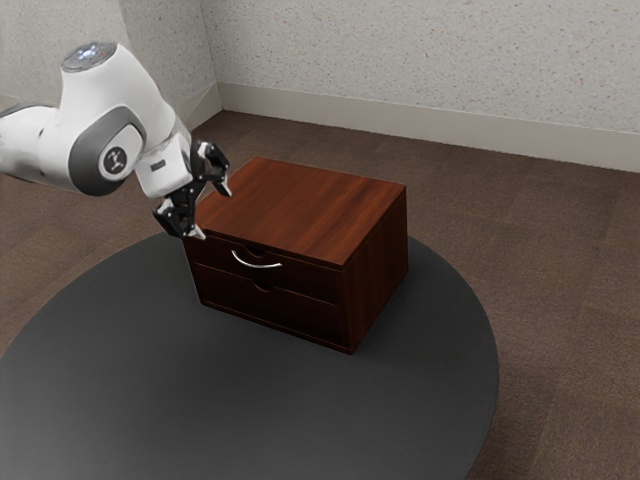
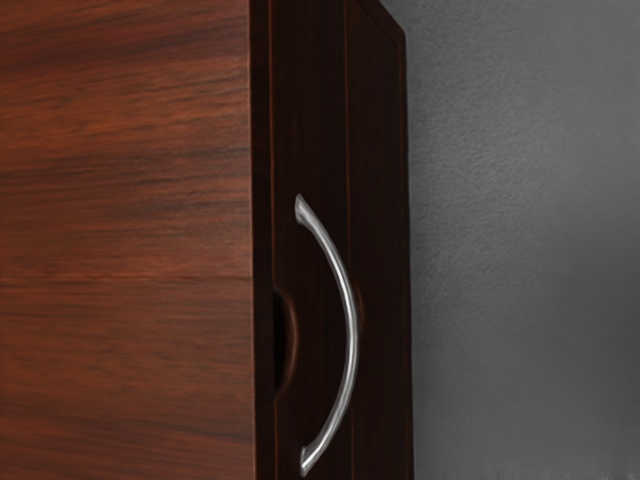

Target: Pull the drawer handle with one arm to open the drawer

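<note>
Approach step in hand: jaws wide, empty, above cabinet (image 1: pixel 300 205) corner, clear of top drawer (image 1: pixel 305 274) handle (image 1: pixel 256 263). Next: descend, straddle handle, close, pull.

Glossy white arm (image 1: pixel 120 85) of rounded shells, grey band (image 1: pixel 92 140) around one joint with a small mark, pale bluish cap (image 1: pixel 90 52), black jaws

The small cabinet (image 1: pixel 300 205) of dark reddish wood stands upright on the round grey table (image 1: pixel 150 400). Its upper drawer (image 1: pixel 295 274) looks closed, with the front level with the lower drawer (image 1: pixel 290 310). A curved silver handle (image 2: pixel 349 335) bows out from the upper front.
</note>
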Robot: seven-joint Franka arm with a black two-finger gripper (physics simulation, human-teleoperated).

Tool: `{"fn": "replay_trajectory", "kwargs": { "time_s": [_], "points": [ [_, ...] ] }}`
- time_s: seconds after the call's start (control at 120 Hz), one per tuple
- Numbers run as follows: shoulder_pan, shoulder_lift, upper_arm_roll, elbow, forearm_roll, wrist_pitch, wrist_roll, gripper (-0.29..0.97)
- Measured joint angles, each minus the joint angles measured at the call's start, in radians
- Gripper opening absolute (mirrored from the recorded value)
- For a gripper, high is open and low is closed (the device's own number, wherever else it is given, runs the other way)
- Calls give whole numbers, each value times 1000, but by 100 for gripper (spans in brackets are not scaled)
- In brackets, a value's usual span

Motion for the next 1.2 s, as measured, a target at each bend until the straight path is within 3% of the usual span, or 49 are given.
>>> {"fn": "replay_trajectory", "kwargs": {
  "time_s": [0.525, 1.2],
  "points": [
    [-4, -22, -4, -109, -7, 81, 76, 54],
    [-4, 19, -4, -116, -30, 101, 103, 53]
  ]
}}
